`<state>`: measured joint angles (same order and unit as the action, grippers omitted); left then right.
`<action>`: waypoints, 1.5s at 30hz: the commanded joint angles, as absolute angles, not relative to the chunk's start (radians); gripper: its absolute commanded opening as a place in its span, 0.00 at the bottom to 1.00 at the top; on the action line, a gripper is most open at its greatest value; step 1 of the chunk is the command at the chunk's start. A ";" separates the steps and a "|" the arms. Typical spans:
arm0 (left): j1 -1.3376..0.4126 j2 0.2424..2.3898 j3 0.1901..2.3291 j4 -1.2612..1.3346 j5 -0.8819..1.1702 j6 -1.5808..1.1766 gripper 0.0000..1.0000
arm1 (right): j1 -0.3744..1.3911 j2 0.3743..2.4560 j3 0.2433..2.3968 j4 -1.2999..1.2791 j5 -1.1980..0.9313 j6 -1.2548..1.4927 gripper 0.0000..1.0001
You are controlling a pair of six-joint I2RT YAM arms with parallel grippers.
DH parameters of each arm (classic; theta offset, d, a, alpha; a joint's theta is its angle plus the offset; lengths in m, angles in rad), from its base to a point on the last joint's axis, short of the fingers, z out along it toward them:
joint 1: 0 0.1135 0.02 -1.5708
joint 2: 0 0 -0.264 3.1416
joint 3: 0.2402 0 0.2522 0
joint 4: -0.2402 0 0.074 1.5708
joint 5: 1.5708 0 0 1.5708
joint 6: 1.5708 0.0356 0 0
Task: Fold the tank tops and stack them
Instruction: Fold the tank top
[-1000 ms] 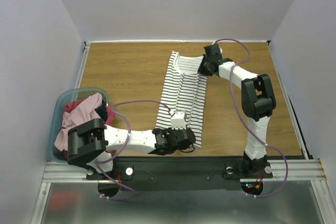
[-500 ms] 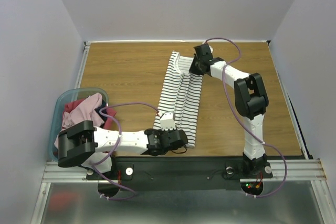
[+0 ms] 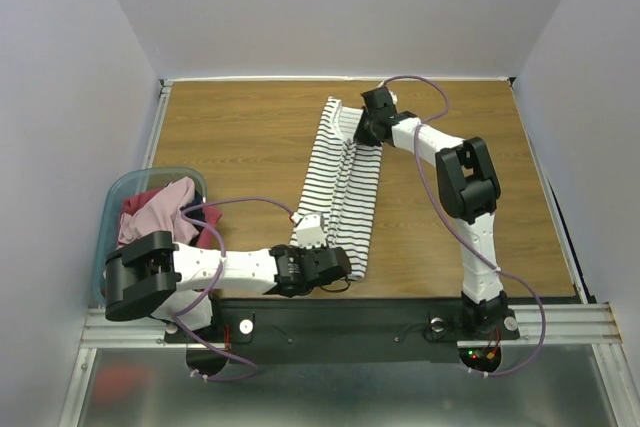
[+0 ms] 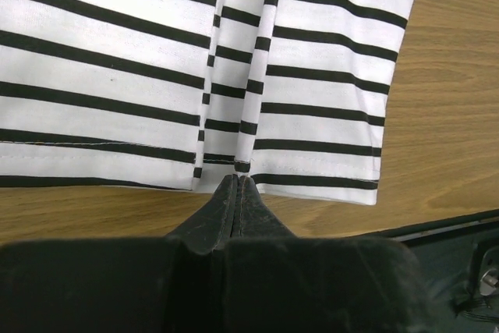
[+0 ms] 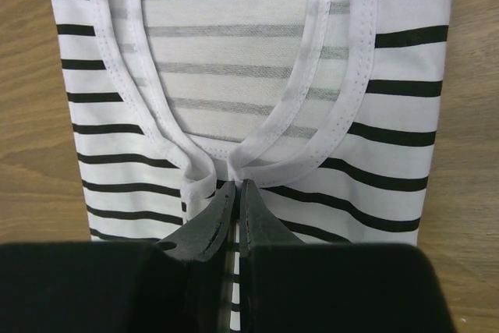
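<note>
The striped tank top (image 3: 345,182) lies mid-tabletop (image 3: 230,137), part-folded lengthwise, with the left end effector (image 4: 238,183) clamped on its hem at six o'clock and the right end effector (image 5: 238,191) clamped on its neckline at twelve (early days, I'd judge: the pink tank top (image 3: 150,217) and other tops (image 3: 140,199) sit heaped in the tub (image 3: 112,197) at nine).

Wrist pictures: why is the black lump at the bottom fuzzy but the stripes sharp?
Left wrist: that lump is the left gripper, so near the lens it looks soft, while the striped tank top is crisp. Right wrist: same for the right gripper. Top external: evenly lit.
</note>
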<state>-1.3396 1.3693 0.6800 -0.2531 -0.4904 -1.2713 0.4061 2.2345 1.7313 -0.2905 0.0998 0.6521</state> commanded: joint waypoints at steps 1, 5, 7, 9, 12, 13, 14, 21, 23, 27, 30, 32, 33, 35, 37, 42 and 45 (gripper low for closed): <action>-1.333 1.339 0.661 -0.291 -0.511 -1.292 0.00 | 0.410 2.250 1.786 -0.272 0.109 0.666 0.01; -1.327 1.336 0.649 -0.265 -0.494 -1.270 0.00 | 0.411 2.253 1.792 -0.272 0.098 0.666 0.12; -1.328 1.328 0.650 -0.264 -0.494 -1.269 0.07 | 0.413 2.243 1.792 -0.272 0.086 0.663 0.22; -1.327 1.307 0.650 -0.265 -0.503 -1.269 0.18 | 0.411 2.232 1.793 -0.268 0.069 0.657 0.36; -1.327 1.264 0.655 -0.282 -0.515 -1.269 0.27 | 0.411 2.206 1.804 -0.270 0.054 0.644 0.48; -1.327 1.243 0.660 -0.288 -0.523 -1.269 0.30 | 0.411 2.191 1.809 -0.271 0.046 0.638 0.52; -1.327 1.233 0.663 -0.301 -0.528 -1.267 0.34 | 0.411 2.183 1.810 -0.272 0.045 0.635 0.54; -1.327 1.172 0.713 -0.366 -0.554 -1.253 0.40 | 0.411 2.050 1.688 -0.272 0.094 0.607 0.56; -1.300 1.164 0.732 -0.391 -0.591 -1.237 0.41 | 0.411 2.011 1.632 -0.272 0.107 0.601 0.56; -1.175 1.146 0.729 -0.289 -0.537 -1.086 0.41 | 0.411 1.951 1.513 -0.270 0.127 0.598 0.52; -1.063 1.169 0.752 -0.222 -0.497 -1.004 0.41 | 0.411 1.950 1.465 -0.270 0.143 0.592 0.45; -0.997 1.222 0.791 -0.222 -0.482 -0.945 0.41 | 0.411 1.965 1.451 -0.268 0.144 0.586 0.43; -0.964 1.238 0.801 -0.218 -0.460 -0.913 0.41 | 0.411 1.976 1.454 -0.270 0.155 0.584 0.43; -0.937 1.267 0.818 -0.196 -0.445 -0.887 0.40 | 0.413 2.017 1.463 -0.268 0.169 0.572 0.38; -0.914 1.278 0.824 -0.189 -0.431 -0.864 0.40 | 0.410 2.043 1.474 -0.270 0.195 0.563 0.32; -0.855 1.292 0.836 -0.166 -0.397 -0.828 0.40 | 0.381 2.138 1.567 -0.273 0.190 0.534 0.28; -0.824 1.310 0.845 -0.144 -0.377 -0.802 0.40 | 0.365 2.187 1.632 -0.279 0.173 0.517 0.28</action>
